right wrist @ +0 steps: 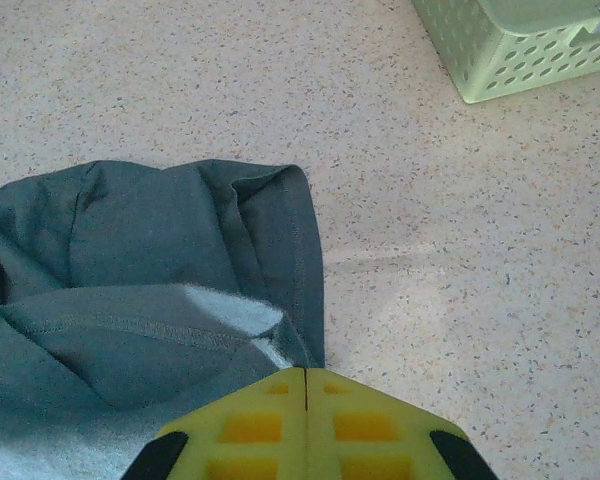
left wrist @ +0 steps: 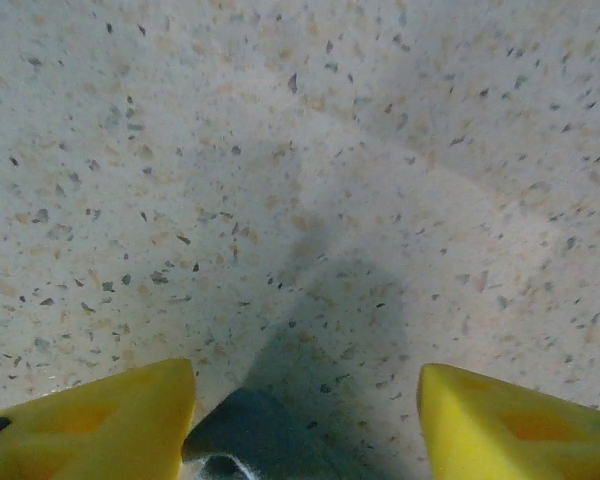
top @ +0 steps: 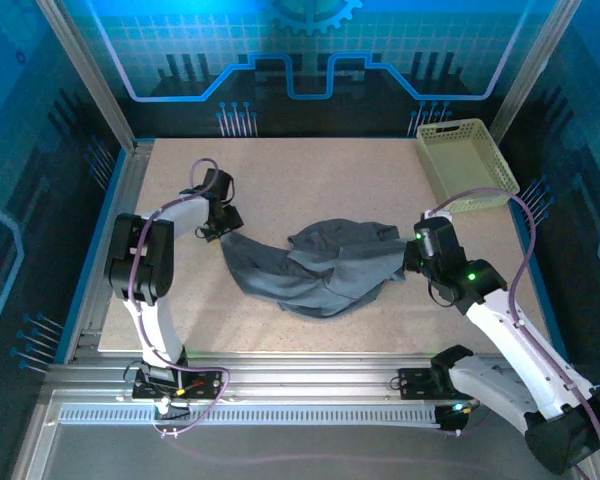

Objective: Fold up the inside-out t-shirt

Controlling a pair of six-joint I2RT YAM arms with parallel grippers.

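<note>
The inside-out t-shirt (top: 315, 270), dark slate-grey, lies crumpled and stretched across the middle of the table. My left gripper (top: 220, 228) is at its left end, low over the tabletop. In the left wrist view this gripper (left wrist: 305, 420) is open, and a corner of the grey fabric (left wrist: 250, 435) lies between its yellow fingers (left wrist: 110, 425). My right gripper (top: 412, 262) is at the shirt's right end. In the right wrist view its jaws (right wrist: 307, 372) are pressed together on the stitched edge of the t-shirt (right wrist: 150, 250).
A pale yellow-green plastic basket (top: 465, 165) stands at the back right of the table, and its perforated wall (right wrist: 520, 50) shows in the right wrist view. Speckled bare tabletop (top: 310, 180) lies behind the shirt. A metal rail (top: 280, 375) runs along the near edge.
</note>
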